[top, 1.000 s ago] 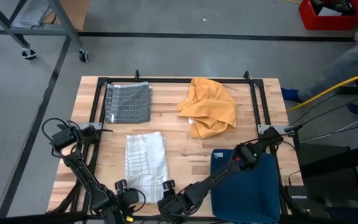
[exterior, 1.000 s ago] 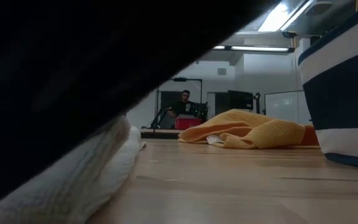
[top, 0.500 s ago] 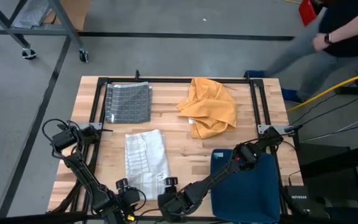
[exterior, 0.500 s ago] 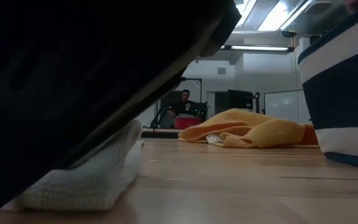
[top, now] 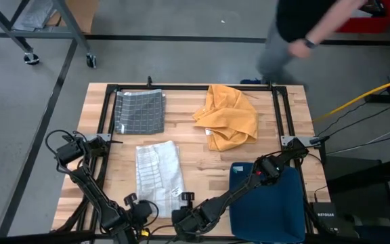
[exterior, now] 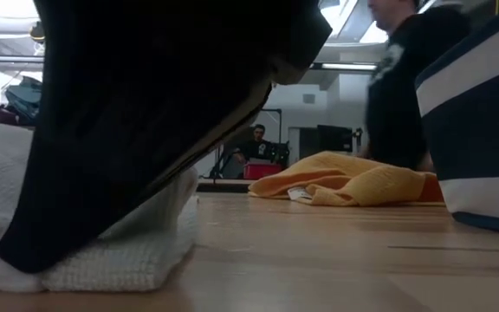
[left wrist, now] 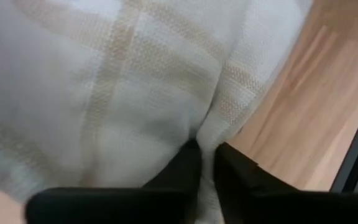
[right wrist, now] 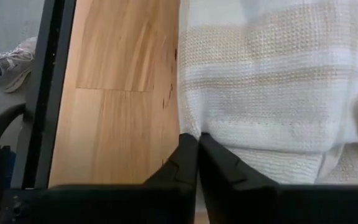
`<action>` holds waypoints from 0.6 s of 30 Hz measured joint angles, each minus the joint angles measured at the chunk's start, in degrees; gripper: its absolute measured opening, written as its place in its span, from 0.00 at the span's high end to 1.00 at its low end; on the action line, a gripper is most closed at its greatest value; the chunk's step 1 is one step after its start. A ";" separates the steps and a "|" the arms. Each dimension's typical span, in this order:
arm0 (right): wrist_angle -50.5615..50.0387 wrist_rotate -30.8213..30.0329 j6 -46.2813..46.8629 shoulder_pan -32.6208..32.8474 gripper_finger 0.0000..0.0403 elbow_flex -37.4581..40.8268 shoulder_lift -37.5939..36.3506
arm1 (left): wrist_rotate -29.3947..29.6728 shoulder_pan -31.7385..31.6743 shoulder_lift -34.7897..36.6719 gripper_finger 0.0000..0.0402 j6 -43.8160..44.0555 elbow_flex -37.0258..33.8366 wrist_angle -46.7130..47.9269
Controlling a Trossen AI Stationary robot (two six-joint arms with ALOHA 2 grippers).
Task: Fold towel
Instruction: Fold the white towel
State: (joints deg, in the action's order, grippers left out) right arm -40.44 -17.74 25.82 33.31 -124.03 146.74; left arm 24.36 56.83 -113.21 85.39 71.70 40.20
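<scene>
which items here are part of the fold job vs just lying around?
In the job:
- white woven towel with beige stripes, near table edge
- left gripper, shut on its edge
- right gripper, shut on its edge

Lying about:
- grey checked cloth, folded
- crumpled orange cloth
- navy fabric bin with white band
- person walking past the far side

The wooden desk (top: pixel 202 163) stands on a grey concrete floor (top: pixel 181 61) crossed by a dark line at the far side, with a wheeled metal frame (top: pixel 46 34) at the far left and a yellow cable (top: pixel 357 98) running off to the right. A person in dark clothes (top: pixel 303 27) walks past the far right corner near a red bin (top: pixel 361 24). Across the room, ceiling strip lights (exterior: pixel 379 30) glow above pale walls, and another person (exterior: pixel 258 143) sits at the back.
</scene>
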 joint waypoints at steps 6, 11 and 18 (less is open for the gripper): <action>-0.42 0.22 1.38 0.03 0.98 0.18 -0.96 | -0.22 0.51 1.00 0.97 1.21 0.44 0.24; -1.58 -1.17 0.67 -0.02 0.98 0.40 -3.34 | -0.99 0.67 3.06 0.99 1.24 0.50 0.45; -2.29 -1.24 0.90 0.12 0.99 0.26 -6.55 | -0.98 0.95 7.39 0.99 2.74 0.50 0.55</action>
State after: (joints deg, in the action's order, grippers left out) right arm -42.73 -18.98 26.71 33.43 -123.76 140.19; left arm 23.38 57.77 -105.82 88.12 72.20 40.75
